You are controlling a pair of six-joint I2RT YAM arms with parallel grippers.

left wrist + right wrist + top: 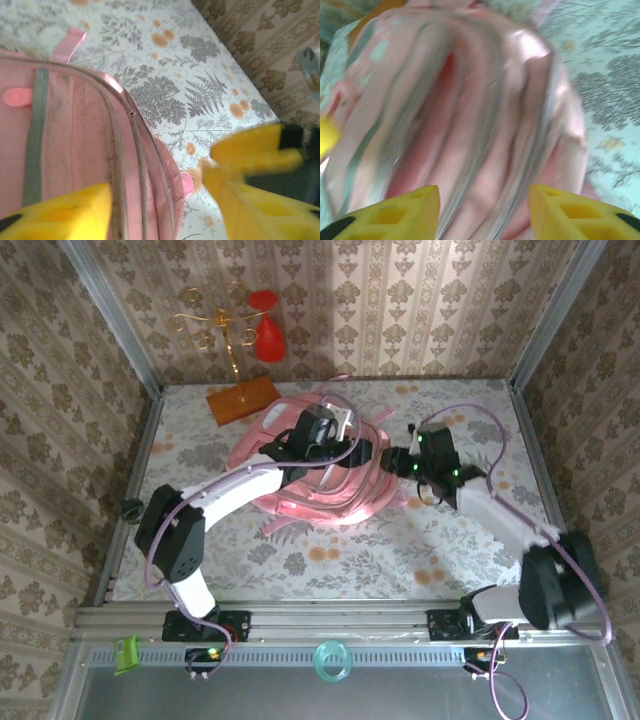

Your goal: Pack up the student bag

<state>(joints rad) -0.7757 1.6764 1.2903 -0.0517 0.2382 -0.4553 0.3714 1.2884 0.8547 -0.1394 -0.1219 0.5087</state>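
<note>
On floral table (400, 550) — student bag (310, 508)

The left pincer (160, 182), fingers spread, straddles the student bag's (75, 130) zippered edge above the floral table (200, 60).

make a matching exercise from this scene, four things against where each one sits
Things:
1. student bag
2. gold stand
3. teal ring
4. green piece

Places:
a. far left corner of the table
b. left end of the front rail
c. middle of the table
d. middle of the front rail

Pairs: 1-c, 2-a, 3-d, 4-b
</note>
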